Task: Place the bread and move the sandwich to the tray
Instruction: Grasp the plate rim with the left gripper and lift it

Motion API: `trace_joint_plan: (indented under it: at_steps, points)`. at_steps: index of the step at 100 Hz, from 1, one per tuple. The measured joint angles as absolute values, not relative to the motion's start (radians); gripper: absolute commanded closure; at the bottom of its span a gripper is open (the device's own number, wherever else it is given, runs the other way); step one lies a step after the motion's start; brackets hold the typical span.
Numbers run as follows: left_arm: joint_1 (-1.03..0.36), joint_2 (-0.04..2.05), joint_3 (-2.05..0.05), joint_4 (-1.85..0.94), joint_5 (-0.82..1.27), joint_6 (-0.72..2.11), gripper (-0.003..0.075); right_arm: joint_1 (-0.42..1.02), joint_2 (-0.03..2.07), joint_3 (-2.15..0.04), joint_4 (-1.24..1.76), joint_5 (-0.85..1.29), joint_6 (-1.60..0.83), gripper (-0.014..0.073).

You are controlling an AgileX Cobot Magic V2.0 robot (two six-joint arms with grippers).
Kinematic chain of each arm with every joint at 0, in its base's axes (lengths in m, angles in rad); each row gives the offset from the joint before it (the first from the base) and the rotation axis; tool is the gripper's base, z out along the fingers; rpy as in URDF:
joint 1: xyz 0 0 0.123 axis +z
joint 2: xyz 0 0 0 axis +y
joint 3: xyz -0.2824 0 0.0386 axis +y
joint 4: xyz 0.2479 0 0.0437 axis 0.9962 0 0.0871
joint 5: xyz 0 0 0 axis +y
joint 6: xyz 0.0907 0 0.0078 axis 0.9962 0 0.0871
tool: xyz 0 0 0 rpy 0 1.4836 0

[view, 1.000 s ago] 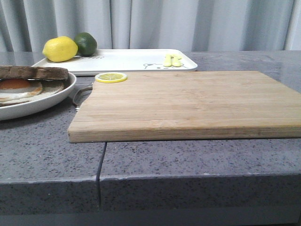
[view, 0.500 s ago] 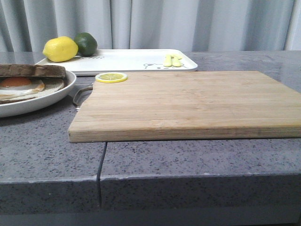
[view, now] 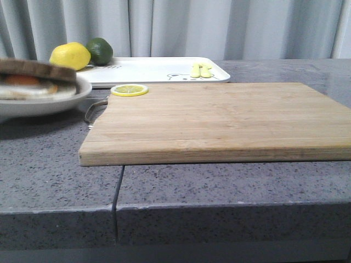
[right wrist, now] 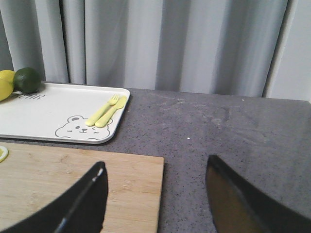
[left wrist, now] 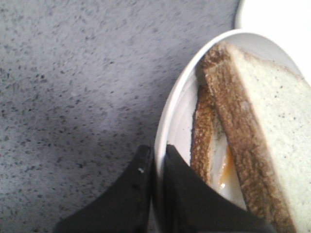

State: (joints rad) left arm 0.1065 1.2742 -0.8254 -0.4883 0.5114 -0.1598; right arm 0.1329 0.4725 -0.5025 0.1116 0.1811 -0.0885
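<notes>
- Left gripper (left wrist: 155,167) clamped on rim of plate (left wrist: 170,104) bearing sandwich (left wrist: 243,141), raised at table's left, near tray (view: 148,70).
- Right gripper (right wrist: 155,194) spread wide, empty, above cutting board (right wrist: 73,189).
- Risk: thin rim pinch; tilting could slide bread (left wrist: 272,131) off.
- Pinch visible only from left wrist; lift only from front.

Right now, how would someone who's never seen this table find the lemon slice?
Start at the big wooden cutting board in the middle of the grey table. At its far left corner, beside the metal handle, lies the lemon slice. It is thin, flat and cut, unlike the whole lemon and lime on the white tray behind.
</notes>
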Motion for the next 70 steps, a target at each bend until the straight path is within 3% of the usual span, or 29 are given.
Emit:
trace_joint_plan:
  at_steps: [42,70]
  points:
    - [0.107,1.237,-0.976,-0.549,0.556,-0.160,0.0740,0.133,0.472,-0.502,0.112,0.172,-0.089,0.0146]
    - [0.070,1.430,-1.196,-0.570,0.637,-0.119,0.0739,0.133,0.472,-0.502,0.112,0.167,-0.089,0.0146]
